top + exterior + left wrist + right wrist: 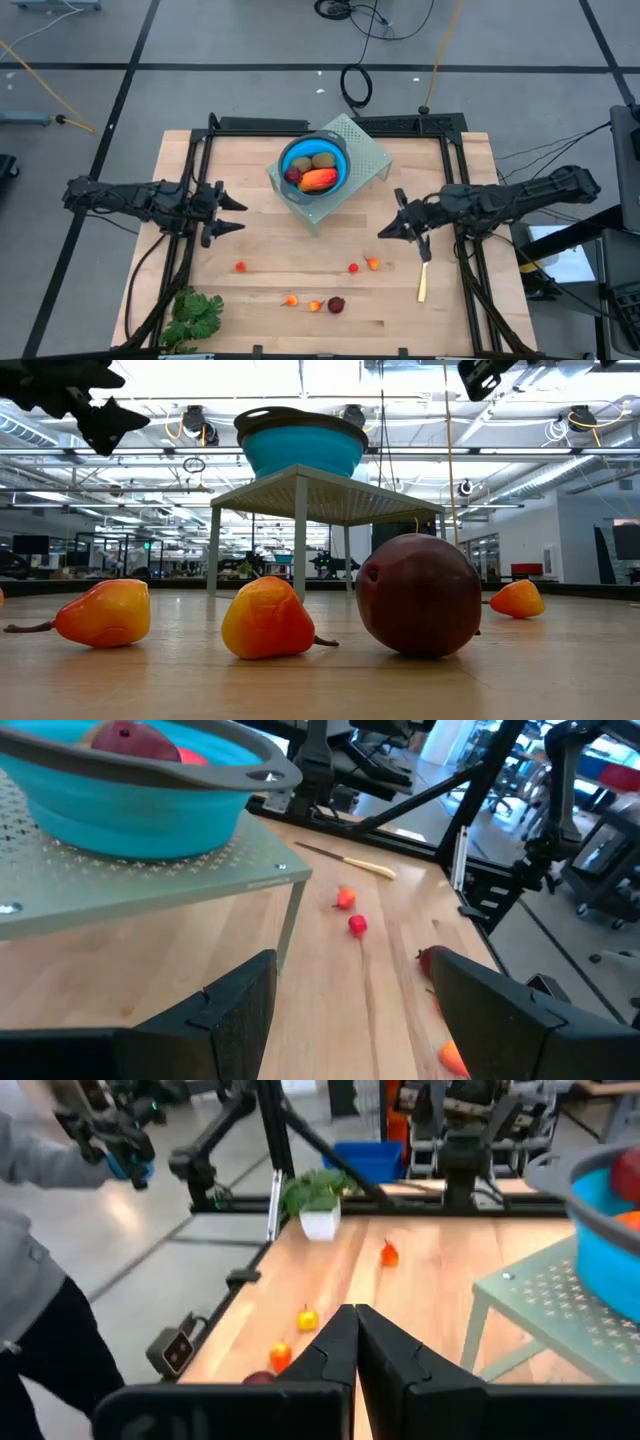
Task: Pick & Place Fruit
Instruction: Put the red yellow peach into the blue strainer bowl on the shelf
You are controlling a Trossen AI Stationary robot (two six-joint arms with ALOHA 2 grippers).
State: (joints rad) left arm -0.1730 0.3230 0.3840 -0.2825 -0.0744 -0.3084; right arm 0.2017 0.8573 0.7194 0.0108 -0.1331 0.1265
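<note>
Several fruit [335,304] pieces are left scattered on the counter [260,240]; others lie in the blue bowl [313,165]. Light, hard, roll-prone bodies are judged best pinched across the middle. Left pincer [236,213] is spread, right pincer [384,232] pressed together.

Both arms matte black, jointed, with black cables trailing to their bases. Left gripper [232,213] and right gripper [386,231]: black, tapering, pointed fingers.

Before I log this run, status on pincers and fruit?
Left pincer open, right pincer shut, both empty. Bowl holds some fruit; dark red ball and small pieces loose on table. Nothing blocking.
</note>
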